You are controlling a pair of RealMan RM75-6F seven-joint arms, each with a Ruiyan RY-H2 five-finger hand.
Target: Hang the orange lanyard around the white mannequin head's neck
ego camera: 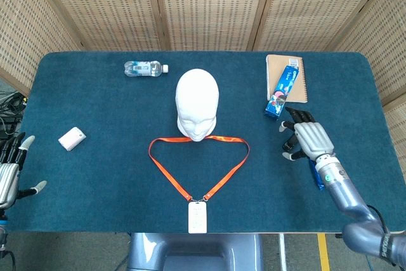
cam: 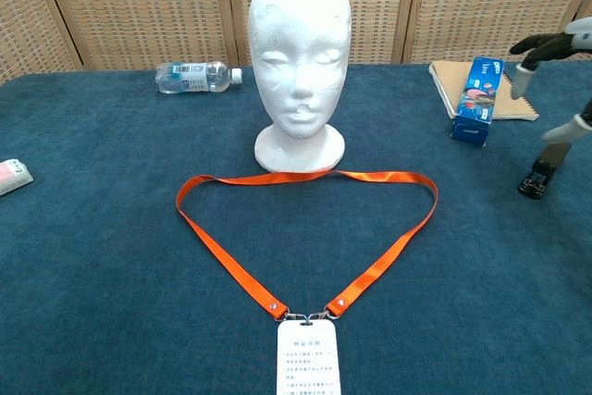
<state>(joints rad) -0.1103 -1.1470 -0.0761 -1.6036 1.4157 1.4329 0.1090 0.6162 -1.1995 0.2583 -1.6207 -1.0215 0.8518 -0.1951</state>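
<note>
- The lanyard (ego camera: 225,179) lies flat on the table (ego camera: 95,176) in front of the head (ego camera: 197,103), apart from both my hands. Its loop is spread into a triangle: the wide side runs left to right against the head's base, and the point aims at me.
- The badge (ego camera: 197,217) hangs off that point at the near edge; its print is too small to read.
- The head stands upright, facing me.
- My right hand (ego camera: 306,138) hovers with fingers spread, holding nothing, over the black stapler (cam: 541,173).
- My left hand (ego camera: 9,171) sits at the table's left edge, fingers apart, empty.
- The writing on the blue box (ego camera: 281,90) and the bottle (ego camera: 145,67) label is illegible.
</note>
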